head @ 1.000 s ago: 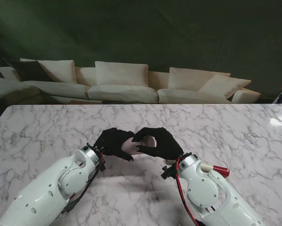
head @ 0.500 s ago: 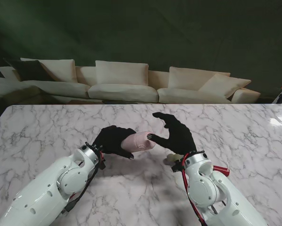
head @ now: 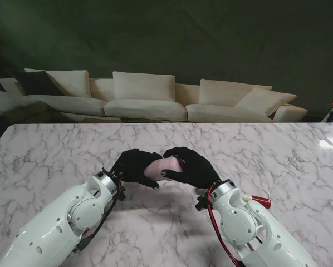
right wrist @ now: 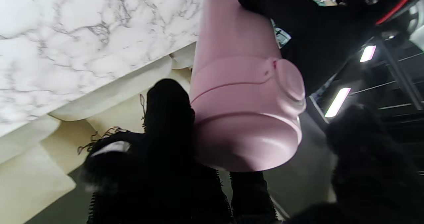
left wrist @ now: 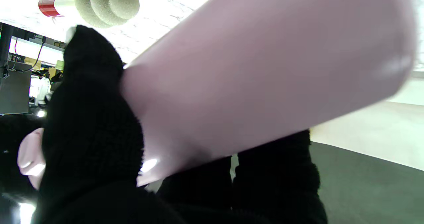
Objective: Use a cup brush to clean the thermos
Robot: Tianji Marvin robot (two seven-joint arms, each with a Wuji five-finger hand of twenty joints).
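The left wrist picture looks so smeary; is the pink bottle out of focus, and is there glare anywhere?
Left wrist view: the thermos fills the frame, soft-edged, and the table behind is blown white. Right wrist view: its lid is sharper. Stand view: glare at the table's far right corner.

I read no text, label, brand, number or sign anywhere: nothing legible on any surface in my views.

Open counter on both flanks
The marble counter (head: 55, 150) lies bare at frame left, right and top; the cup brush (head: 254, 199) lies beside the right wrist, lower right.
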